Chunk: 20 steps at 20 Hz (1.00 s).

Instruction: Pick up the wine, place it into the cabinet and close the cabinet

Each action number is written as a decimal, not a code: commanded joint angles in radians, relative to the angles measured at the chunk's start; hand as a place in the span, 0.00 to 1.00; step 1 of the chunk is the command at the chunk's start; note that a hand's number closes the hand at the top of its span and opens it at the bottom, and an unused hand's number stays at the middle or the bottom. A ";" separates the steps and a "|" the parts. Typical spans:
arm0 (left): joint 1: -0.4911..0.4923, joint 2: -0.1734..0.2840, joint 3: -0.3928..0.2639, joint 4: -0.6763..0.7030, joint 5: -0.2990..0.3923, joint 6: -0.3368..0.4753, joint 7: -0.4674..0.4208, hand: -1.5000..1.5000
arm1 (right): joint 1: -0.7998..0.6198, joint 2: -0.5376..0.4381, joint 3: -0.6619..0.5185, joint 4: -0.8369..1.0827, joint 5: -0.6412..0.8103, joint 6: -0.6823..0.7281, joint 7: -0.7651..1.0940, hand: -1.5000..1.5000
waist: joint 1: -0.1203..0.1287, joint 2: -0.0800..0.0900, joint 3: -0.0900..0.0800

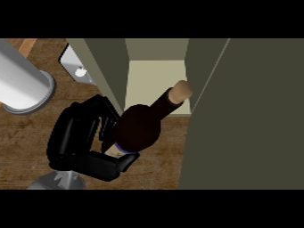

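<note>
A: Item one, your black hand (82, 138): which one, and any label readable?

B: Cannot tell which. It's curled round the dark, tan-corked wine bottle (141, 127); label illegible. Neck tilts into the olive cabinet (108, 67) opening, between door edges, above the wooden bench (16, 147).

I log the wine bottle (141, 127): near-black maroon glass, tan cork top, thin blue band low on the body. Hand (82, 138) round it: glossy black. Cabinet (246, 116): olive-grey door and walls, pale cream inside. Counter (16, 147): brown wood grain. I note a light grey cylinder (13, 78) at upper left.
</note>
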 commanded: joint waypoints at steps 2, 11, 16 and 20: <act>-0.115 -0.001 -0.102 0.048 0.010 0.143 0.016 1.00 | -0.012 -0.015 -0.012 -0.105 -0.058 -0.005 0.081 0.00 | -0.001 0.001 0.000; -0.260 -0.001 -0.266 0.097 -0.059 0.435 0.078 1.00 | -0.015 -0.006 -0.007 -0.123 -0.052 -0.013 0.109 0.00 | -0.001 0.000 0.000; -0.367 -0.001 -0.246 0.240 0.014 0.491 0.022 1.00 | -0.003 -0.011 -0.042 -0.115 -0.081 0.014 0.066 0.00 | -0.008 0.002 0.000; -0.422 -0.001 -0.164 0.282 -0.022 0.438 0.026 1.00 | 0.085 -0.005 -0.041 -0.137 -0.093 0.049 0.032 0.00 | -0.007 0.001 0.000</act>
